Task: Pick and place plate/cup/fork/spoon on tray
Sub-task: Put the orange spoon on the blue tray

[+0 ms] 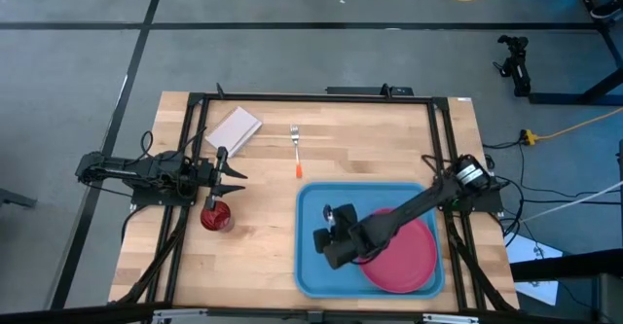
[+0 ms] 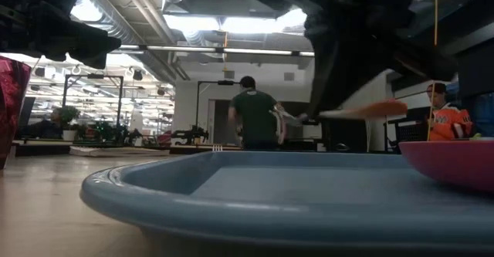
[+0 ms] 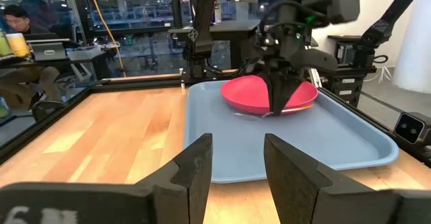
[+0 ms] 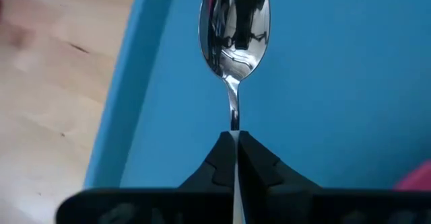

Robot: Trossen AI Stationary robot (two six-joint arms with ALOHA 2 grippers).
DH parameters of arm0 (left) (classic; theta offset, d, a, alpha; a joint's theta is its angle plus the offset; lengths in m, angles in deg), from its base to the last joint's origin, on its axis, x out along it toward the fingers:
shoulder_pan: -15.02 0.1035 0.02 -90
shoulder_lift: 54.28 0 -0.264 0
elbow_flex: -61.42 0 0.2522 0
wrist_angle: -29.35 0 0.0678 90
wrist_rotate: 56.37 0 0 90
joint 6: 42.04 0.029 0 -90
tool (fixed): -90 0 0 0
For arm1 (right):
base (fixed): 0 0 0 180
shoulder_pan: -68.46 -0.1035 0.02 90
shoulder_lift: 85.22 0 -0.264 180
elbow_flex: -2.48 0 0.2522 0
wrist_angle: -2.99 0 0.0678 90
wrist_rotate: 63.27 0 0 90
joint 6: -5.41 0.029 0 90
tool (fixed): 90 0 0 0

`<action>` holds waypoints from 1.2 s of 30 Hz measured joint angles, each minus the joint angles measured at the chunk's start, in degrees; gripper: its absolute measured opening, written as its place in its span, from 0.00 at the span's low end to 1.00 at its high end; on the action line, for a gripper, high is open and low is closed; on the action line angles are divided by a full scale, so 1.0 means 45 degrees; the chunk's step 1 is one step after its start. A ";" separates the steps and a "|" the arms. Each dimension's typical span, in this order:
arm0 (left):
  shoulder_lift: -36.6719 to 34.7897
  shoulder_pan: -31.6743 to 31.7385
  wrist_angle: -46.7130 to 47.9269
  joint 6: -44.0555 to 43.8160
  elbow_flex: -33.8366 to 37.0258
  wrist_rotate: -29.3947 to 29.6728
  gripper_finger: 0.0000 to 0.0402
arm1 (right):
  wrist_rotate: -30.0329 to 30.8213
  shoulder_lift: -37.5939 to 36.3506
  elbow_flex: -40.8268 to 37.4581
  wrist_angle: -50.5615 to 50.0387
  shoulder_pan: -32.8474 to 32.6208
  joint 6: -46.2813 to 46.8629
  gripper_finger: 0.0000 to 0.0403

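Observation:
The light-blue tray (image 1: 316,266) lies at the table's near right, with the pink-red plate (image 1: 409,261) in its right half. My right gripper (image 1: 331,238) hangs over the tray's left half, shut on the spoon (image 4: 234,29). The dark red cup (image 1: 216,217) stands on the wood left of the tray. The fork (image 1: 295,149) lies on the wood beyond the tray, its orange tip toward the tray. My left gripper (image 1: 237,175) is open and empty just beyond the cup, pointing toward the table's right. My right gripper pinches the spoon's thin metal shank (image 4: 234,124) just behind the bowl, between its two fingertips. The fingers come from above, pointing down. The bowl sticks out past the tips, and the orange handle end (image 2: 370,109) sticks out the other way. The spoon is about level, a little above the tray floor.
A small pale pad (image 1: 234,129) lies at the table's far left. Black frame rails run along the table's left, right and far edges. People show in the room behind the table.

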 joint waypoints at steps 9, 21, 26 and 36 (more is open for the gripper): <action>-0.0003 0.0001 0.0000 -0.0001 0.0000 0.0002 0.32 | -0.0106 0.0753 0.0000 0.0298 -0.0637 0.2017 0.01; 0.0002 -0.0002 0.0000 0.0002 -0.0004 0.0002 0.32 | -0.0447 0.0964 -0.0005 0.0148 -0.1414 0.3922 0.02; 0.0001 0.0000 0.0000 -0.0001 0.0001 0.0002 0.32 | -0.0375 0.1083 -0.0005 0.0142 -0.1481 0.4257 0.08; 0.0001 0.0001 0.0000 0.0001 -0.0003 0.0002 0.32 | -0.0317 0.1270 -0.0005 0.0498 -0.1390 0.4124 0.09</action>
